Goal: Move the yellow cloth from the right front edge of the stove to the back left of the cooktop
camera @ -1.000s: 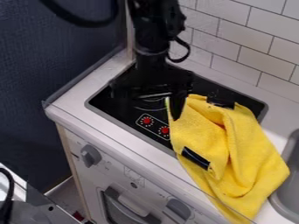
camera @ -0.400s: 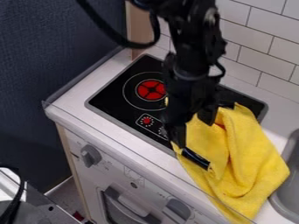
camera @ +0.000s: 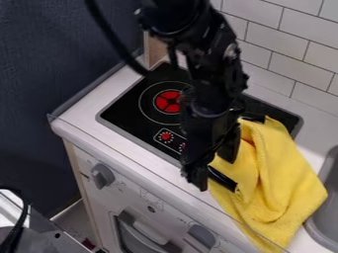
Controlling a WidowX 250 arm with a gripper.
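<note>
Oven front [camera: 155,200]: nearest my camera, white, with a grey knob [camera: 102,176] toward its left and another grey knob [camera: 202,236] toward the right.
Yellow cloth [camera: 284,183]: loosely heaped over the right part of the stove top and the counter, its lower part running down to the counter's front edge. I read it as light, soft and limp; it should bunch up easily, nothing in it looks fragile, and the plush weave should grip well rather than slip.
Grey basin [camera: 316,234]: just beside the cloth, at the right edge of my view.
Near black strip [camera: 223,179]: slanted across the cloth's left side; it looks firmer than the fabric, though I can't make out what it is.
Gripper [camera: 215,174]: over the cloth's left edge, beside that strip. I see its fingers parted, clearly open, with nothing held; whether a tip touches fabric I can't tell.
Where I'd take hold: a raised fold in the middle of the heap, pinched deep, since a thin edge could peel out and the far end would drag behind.
Stove top [camera: 125,113]: black, partly under cloth, with a red burner [camera: 170,102] beyond the controls.
Far black strip [camera: 253,117]: at the cloth's top edge.
Tiled wall [camera: 284,54]: white, behind everything.
</note>
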